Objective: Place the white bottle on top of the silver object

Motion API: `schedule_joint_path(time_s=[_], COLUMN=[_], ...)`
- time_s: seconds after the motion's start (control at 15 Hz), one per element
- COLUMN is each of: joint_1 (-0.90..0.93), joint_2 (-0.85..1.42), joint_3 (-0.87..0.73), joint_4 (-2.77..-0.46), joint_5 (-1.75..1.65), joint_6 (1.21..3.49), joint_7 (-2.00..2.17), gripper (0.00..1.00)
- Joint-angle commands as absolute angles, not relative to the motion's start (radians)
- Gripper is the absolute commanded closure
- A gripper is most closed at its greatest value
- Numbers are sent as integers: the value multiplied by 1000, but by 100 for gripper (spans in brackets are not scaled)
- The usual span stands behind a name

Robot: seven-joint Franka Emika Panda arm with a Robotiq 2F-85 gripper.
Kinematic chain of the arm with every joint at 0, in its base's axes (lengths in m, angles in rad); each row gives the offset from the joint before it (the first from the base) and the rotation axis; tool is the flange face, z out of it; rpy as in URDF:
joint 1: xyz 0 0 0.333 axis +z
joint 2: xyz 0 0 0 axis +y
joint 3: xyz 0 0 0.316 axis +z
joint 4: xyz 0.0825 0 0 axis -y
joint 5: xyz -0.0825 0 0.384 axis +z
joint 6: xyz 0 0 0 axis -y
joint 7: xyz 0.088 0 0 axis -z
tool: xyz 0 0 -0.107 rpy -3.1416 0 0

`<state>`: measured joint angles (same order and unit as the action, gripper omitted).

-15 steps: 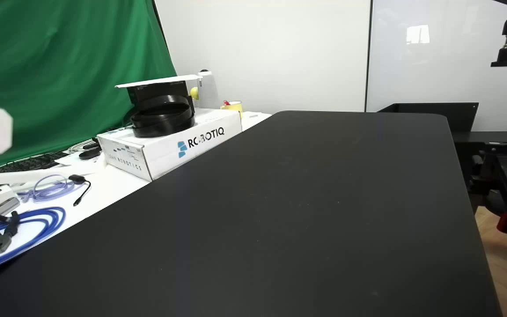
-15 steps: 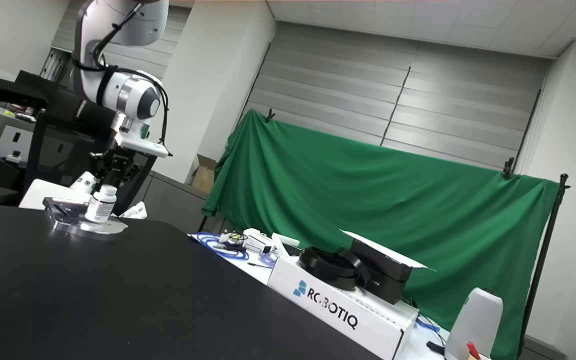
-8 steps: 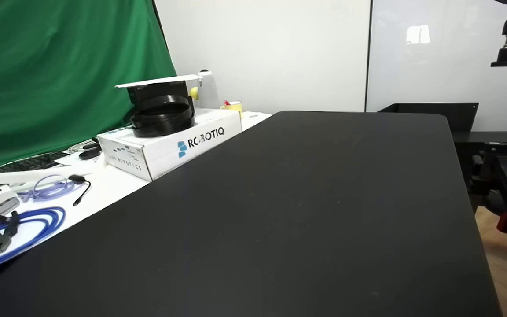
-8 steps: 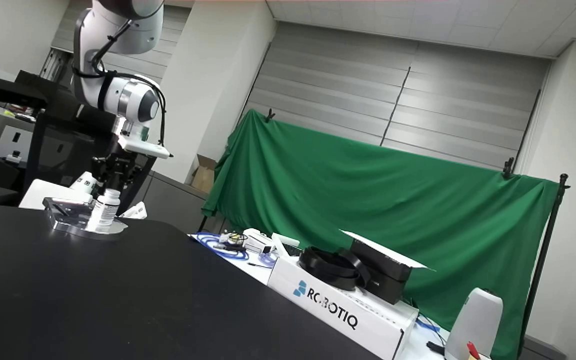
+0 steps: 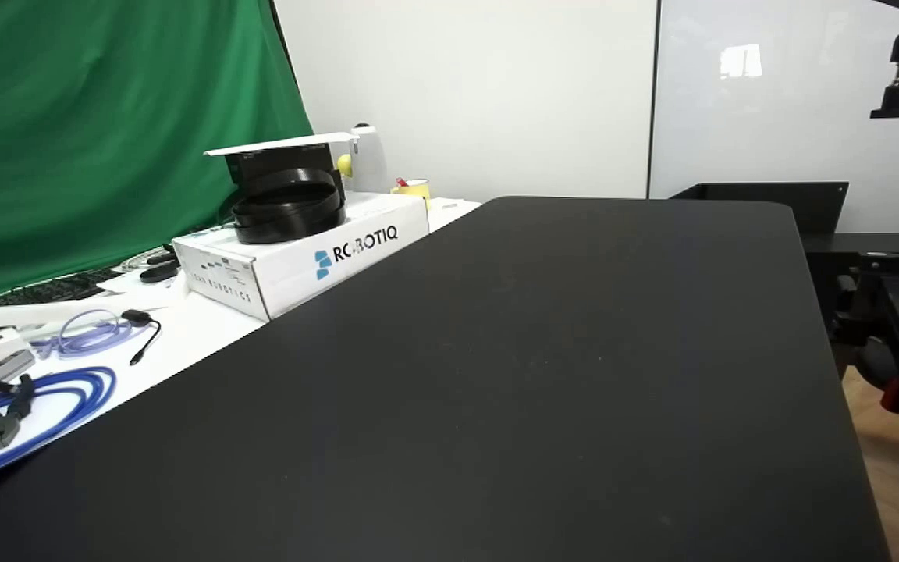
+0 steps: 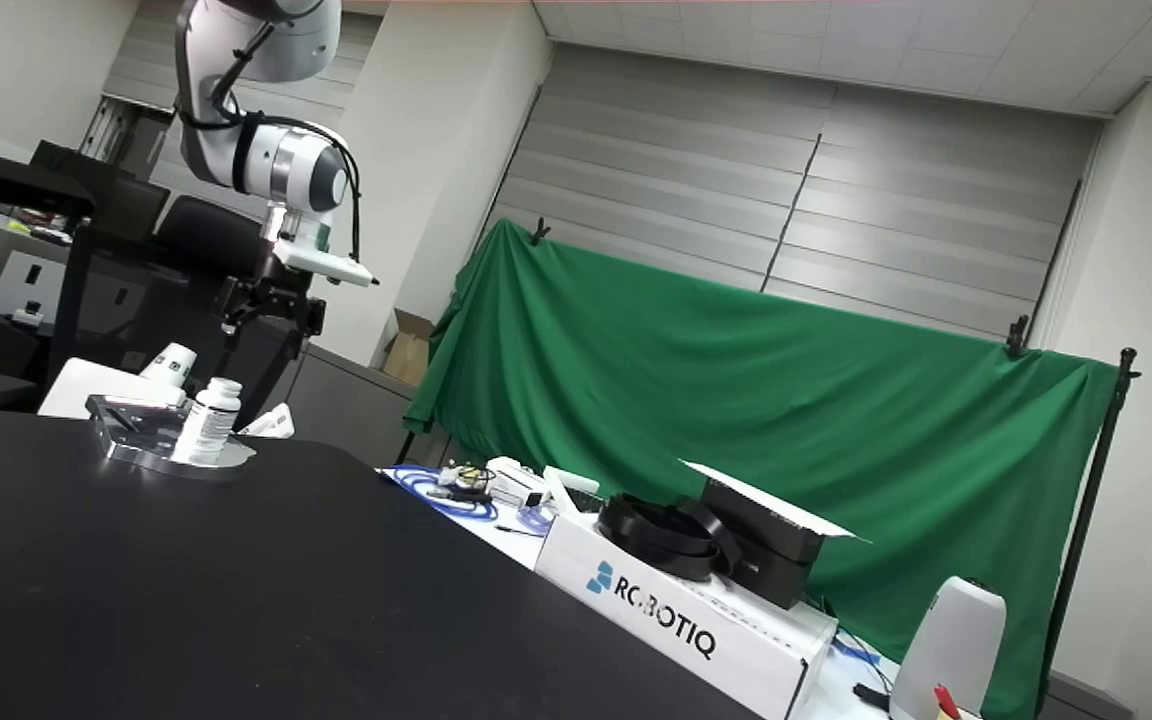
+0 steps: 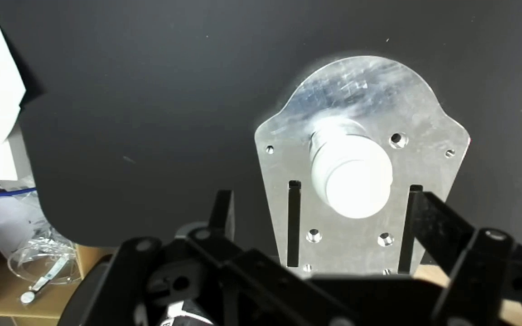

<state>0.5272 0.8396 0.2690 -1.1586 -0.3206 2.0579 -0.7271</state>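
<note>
1. Now, nearest the wrist camera, the black gripper holds nothing: its two fingers are spread wide, one toward each side of the wrist view. For what I judge to be the step in hand, leaving the load and drawing clear, they should not come together until well above it.

2. Just beyond the fingers, the white bottle shows its round cap, apart from both of them. In an exterior view the bottle stands below the gripper; it leans in that slanted view but seems upright on its base. A straight rise, with no sideways swing or wrist twist, should spare the cap a knock, since something this narrow would probably tip easily.

3. Under it lies the silver plate, flat metal with a rounded end, two long slots and several holes. The bottle's base rests on it, nearer the rounded end, so the placing looks done. Smooth metal may let it slide if nudged; go slowly past the cap.

4. Around the plate spreads the black tabletop; the fingers should not dip toward it on the way out.

5. Farthest, in both exterior views, a white box and a green cloth are well apart and should not hinder the lift.
</note>
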Motion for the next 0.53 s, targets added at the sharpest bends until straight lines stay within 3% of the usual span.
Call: schedule_joint_path(time_s=[0.0, 0.47], joint_1=[522, 521], joint_2=[761, 743], joint_3=[251, 255], joint_4=[-1192, -1192], joint_5=[-328, -314], joint_6=[2010, 1953], joint_7=[-698, -727], gripper=[0, 0])
